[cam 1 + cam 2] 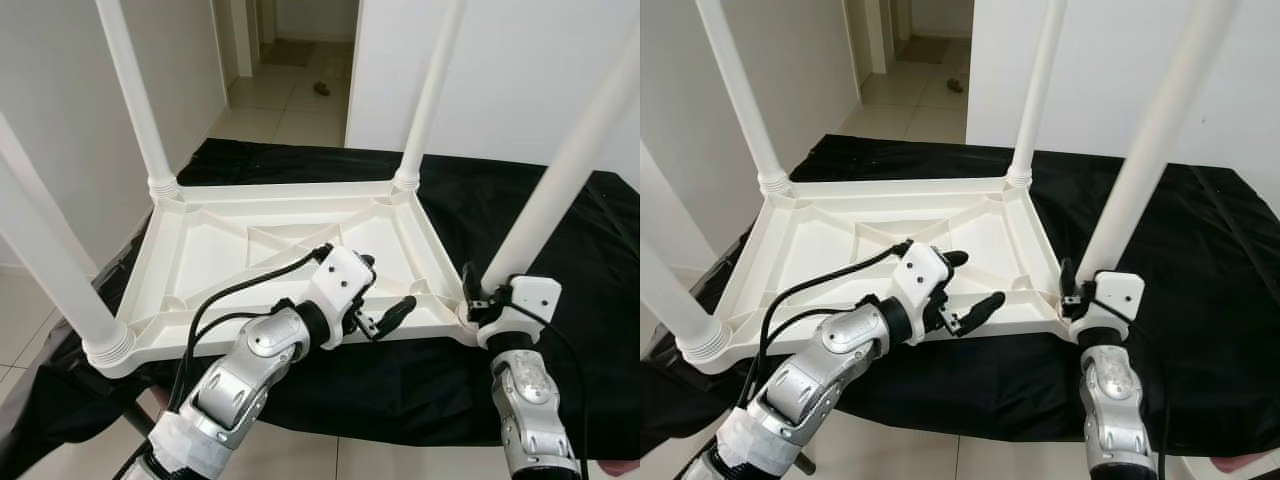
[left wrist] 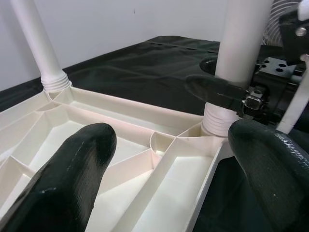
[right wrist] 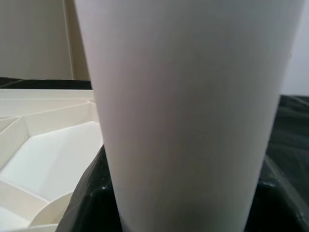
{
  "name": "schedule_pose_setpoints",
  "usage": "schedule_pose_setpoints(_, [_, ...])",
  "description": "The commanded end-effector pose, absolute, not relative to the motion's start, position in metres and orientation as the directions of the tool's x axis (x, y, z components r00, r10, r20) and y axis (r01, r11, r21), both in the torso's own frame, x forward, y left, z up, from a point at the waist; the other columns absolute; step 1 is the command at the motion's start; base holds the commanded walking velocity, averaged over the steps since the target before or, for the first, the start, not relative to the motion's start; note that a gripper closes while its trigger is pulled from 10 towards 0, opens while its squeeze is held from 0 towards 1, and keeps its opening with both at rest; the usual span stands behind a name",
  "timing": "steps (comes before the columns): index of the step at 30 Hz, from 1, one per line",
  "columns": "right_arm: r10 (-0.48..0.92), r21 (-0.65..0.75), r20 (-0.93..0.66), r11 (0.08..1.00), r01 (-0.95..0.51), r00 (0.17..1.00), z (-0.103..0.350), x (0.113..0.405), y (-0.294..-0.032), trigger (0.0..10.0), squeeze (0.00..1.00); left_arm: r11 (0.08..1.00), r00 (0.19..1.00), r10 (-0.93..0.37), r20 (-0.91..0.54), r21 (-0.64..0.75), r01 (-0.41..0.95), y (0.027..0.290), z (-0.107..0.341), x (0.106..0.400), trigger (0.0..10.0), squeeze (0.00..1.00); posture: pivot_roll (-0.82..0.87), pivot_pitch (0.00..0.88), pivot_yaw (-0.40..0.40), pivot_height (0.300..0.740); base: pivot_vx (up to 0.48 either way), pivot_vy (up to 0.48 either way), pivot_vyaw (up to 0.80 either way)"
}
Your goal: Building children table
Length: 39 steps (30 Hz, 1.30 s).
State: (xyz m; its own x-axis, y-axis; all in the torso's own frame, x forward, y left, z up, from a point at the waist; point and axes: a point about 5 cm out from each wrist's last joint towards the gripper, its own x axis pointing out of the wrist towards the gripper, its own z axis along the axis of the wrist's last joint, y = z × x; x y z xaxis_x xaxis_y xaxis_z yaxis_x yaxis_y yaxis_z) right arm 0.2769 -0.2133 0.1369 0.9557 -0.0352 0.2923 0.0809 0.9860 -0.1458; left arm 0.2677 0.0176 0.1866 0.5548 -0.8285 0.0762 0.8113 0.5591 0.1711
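I have the left arm bent in over the near edge of the upturned table (image 1: pixel 215 250), its gripper (image 1: pixel 385 290) hovering above the ribbed underside with the two black fingers (image 2: pixel 72 179) spread wide and holding nothing. The right gripper (image 1: pixel 478 292) is up against the near right leg (image 1: pixel 560 170), low down by its threaded base at the table's corner. In the right wrist view the leg sits pressed between dark pads, so I take it as clamped, though the fingertips themselves are hard to make out.

I can read no brand, label or writing anywhere.

The table lies top down on a black cloth (image 1: pixel 480 210), all four white legs standing up from its corners: far left leg (image 1: pixel 135 95), far right leg (image 1: pixel 432 90), near left leg (image 1: pixel 50 260) and the one I hold. A black cable (image 1: pixel 215 300) loops from the left forearm to the wrist. Behind are white walls and a tiled corridor (image 1: pixel 285 95) with a small dark thing on the floor, too far off to name.
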Motion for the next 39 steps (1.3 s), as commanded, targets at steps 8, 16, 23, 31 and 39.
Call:
schedule_pose_setpoints(8, [-0.023,-0.074,0.156,0.997,0.035,0.988,0.102,0.270,-0.207,10.0,0.00,0.504,0.501,-0.863,0.068,0.187,0.843,0.021,0.194,0.266,10.0,0.00,0.05,0.055,0.057,0.740,0.000,0.000,0.00])
schedule_pose_setpoints(16, [-0.046,0.058,0.089,0.997,0.041,0.995,0.094,0.275,-0.209,10.0,0.00,0.505,0.502,-0.862,0.065,0.186,0.843,0.022,0.195,0.265,10.0,0.00,0.05,0.060,0.057,0.740,0.000,0.000,0.00])
schedule_pose_setpoints(23, [-0.053,0.090,0.084,0.995,0.045,0.995,0.093,0.277,-0.212,10.0,0.00,0.506,0.503,-0.862,0.065,0.186,0.842,0.023,0.196,0.265,10.0,0.00,0.05,0.060,0.056,0.740,0.000,0.000,0.00])
schedule_pose_setpoints(31, [-0.057,0.099,0.013,0.994,0.055,0.998,0.085,0.278,-0.216,10.0,0.00,0.510,0.507,-0.859,0.067,0.184,0.840,0.023,0.198,0.264,10.0,0.00,0.05,0.062,0.055,0.740,0.000,0.000,0.00])
schedule_pose_setpoints(39, [-0.053,0.012,-0.102,0.998,0.054,0.993,0.075,0.282,-0.222,10.0,0.00,0.516,0.513,-0.856,0.070,0.183,0.837,0.024,0.199,0.265,10.0,0.00,0.05,0.064,0.047,0.740,0.000,0.000,0.00])
